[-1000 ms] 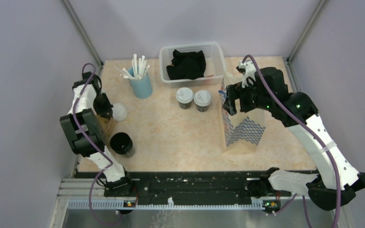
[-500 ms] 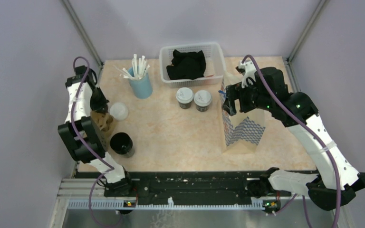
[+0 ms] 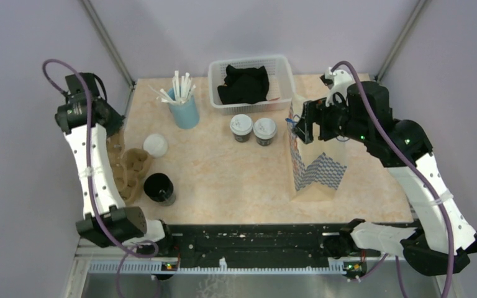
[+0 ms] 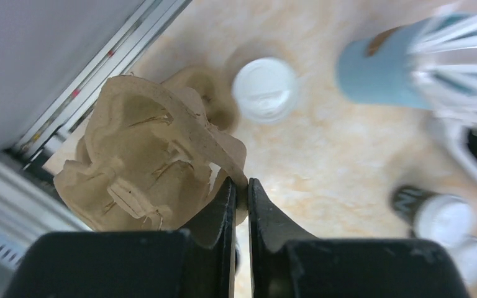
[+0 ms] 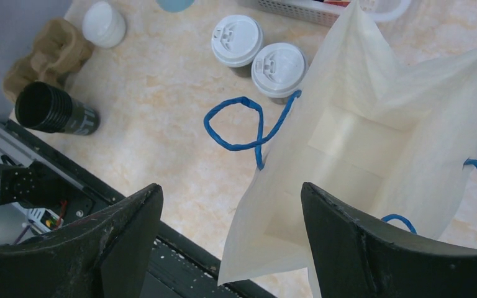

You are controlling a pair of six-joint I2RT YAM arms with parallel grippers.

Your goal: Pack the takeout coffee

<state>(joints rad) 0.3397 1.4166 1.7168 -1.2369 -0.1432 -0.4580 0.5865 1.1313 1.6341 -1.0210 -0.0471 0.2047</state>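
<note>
Left gripper is clenched on a thin edge of the pulp carrier, apparently held clear of the table at its far-left side. Judged light and stiff but tearable, so pinch a rim wall. Two white-lidded cups stand just before the basket, near the paper bag. Right gripper is spread wide above the bag mouth, grasping nothing.

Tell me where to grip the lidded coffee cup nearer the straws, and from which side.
Take the cup high on its wall, coming straight down, with the fingers on its near and far sides. It stands upright, and the second cup crowds one flank. The basket behind may leave little room.
</note>
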